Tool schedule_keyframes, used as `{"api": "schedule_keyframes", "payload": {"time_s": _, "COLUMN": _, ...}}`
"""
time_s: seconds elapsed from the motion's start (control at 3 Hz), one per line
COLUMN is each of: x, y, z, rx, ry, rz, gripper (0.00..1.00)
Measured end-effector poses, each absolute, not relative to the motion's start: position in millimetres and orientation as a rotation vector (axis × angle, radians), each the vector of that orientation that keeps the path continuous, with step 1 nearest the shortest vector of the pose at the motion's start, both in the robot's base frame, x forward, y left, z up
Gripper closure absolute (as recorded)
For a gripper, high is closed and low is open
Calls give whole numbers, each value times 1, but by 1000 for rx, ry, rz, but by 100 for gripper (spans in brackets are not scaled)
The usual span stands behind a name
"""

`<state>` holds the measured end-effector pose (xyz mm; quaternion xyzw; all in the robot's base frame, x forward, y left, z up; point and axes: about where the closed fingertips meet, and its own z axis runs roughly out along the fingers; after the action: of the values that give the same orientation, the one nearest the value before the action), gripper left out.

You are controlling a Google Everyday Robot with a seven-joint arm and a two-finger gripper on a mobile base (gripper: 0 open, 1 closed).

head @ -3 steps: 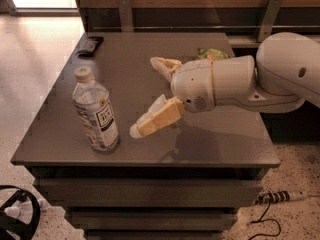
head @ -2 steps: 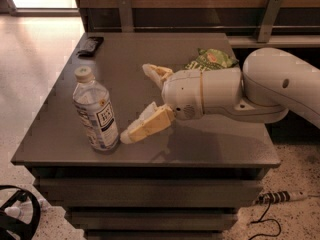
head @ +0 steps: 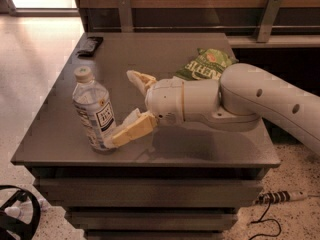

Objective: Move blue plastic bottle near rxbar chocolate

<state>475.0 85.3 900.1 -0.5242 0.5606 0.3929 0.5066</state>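
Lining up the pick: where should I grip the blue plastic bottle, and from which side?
Grip the blue plastic bottle around its labelled mid-body, from its inboard side. It stands upright by the front-left edge of the table, and the gripper hangs open right beside it there.

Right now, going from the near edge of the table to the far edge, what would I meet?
First the blue plastic bottle → green chip bag → rxbar chocolate. The gripper, fingers open, is just right of the bottle, overlapping it in depth.

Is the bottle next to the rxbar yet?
No: the bottle stands near the front edge, the rxbar lies at the far corner, with the open tool beside the bottle.
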Motion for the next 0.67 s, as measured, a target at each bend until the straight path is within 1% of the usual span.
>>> {"api": "schedule_keyframes", "payload": {"time_s": 0.33, "x": 477, "y": 102, "z": 898, "rx": -1256, "ry": 1310, "rz": 982, "gripper": 0}}
{"api": "schedule_keyframes", "payload": {"time_s": 0.67, "x": 475, "y": 116, "z": 895, "rx": -1254, "ry": 1286, "rz": 1005, "gripper": 18}}
